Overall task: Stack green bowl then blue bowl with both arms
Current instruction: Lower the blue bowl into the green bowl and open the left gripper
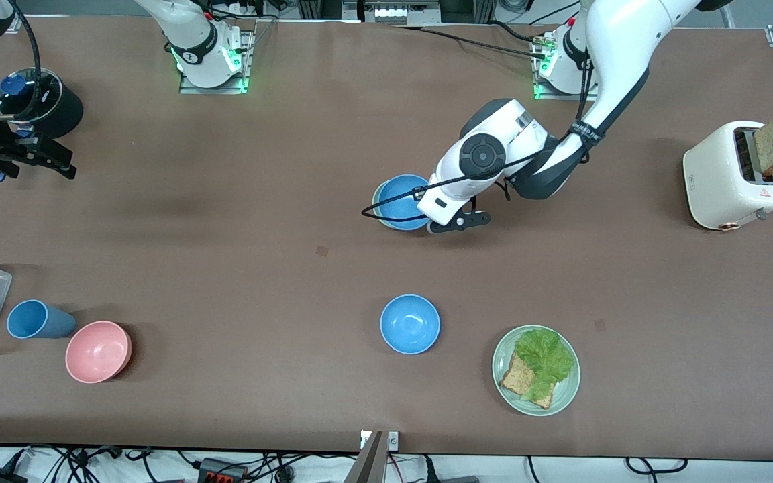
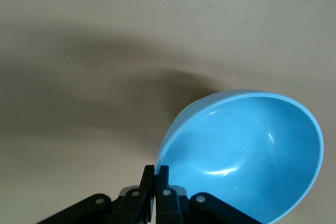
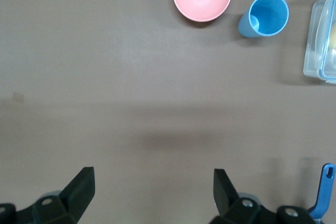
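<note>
I'm working over a wide brown table point(image 1: 239, 268), its matte top smooth and evenly lit, with soft shadows lying across it. Two small darker square marks point(image 1: 322, 250) sit on the surface. Along the edge nearest the front camera runs a pale floor strip with a tangle of black cables point(image 1: 78, 463) and a power strip point(image 1: 222, 471). At the top edge, metal framing point(image 1: 386, 10) and more cables show.

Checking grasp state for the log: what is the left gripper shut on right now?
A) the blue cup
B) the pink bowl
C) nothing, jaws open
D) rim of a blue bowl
D: in the left wrist view the left gripper has its jaws pinched on the rim of the blue bowl.
</note>
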`<action>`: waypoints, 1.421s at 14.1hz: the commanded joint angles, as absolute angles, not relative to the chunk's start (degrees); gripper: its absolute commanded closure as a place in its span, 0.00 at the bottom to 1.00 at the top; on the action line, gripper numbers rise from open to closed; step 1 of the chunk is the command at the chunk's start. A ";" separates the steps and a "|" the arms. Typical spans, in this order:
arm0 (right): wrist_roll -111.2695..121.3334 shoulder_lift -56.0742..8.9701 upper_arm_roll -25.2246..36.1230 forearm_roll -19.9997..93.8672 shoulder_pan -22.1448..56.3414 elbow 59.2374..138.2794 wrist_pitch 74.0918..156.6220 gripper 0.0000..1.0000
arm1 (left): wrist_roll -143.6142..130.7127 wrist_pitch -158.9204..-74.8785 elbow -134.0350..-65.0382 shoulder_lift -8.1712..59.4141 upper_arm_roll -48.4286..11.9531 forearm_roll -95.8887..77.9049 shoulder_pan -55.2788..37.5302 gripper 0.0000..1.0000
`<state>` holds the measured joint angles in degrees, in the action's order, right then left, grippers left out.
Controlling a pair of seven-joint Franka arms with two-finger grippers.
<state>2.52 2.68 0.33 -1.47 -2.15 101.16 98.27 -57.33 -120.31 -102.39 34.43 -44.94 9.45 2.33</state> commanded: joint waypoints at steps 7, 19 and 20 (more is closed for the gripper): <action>1.05 2.99 0.09 -1.14 -2.64 100.55 97.91 0.00 | -59.23 -121.03 -101.51 37.35 -44.65 12.83 0.44 1.00; 1.23 2.99 0.09 -1.75 -2.55 100.55 97.91 0.00 | -63.63 -118.58 -100.72 35.95 -45.44 12.22 1.92 0.67; 1.14 2.99 0.09 -1.76 -2.55 100.55 97.82 0.00 | -63.37 -116.65 -100.11 35.60 -46.14 12.13 3.15 0.67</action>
<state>1.82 2.68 0.34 -1.47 -2.15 101.07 98.23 -62.58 -120.06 -101.13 37.06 -44.94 11.26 0.87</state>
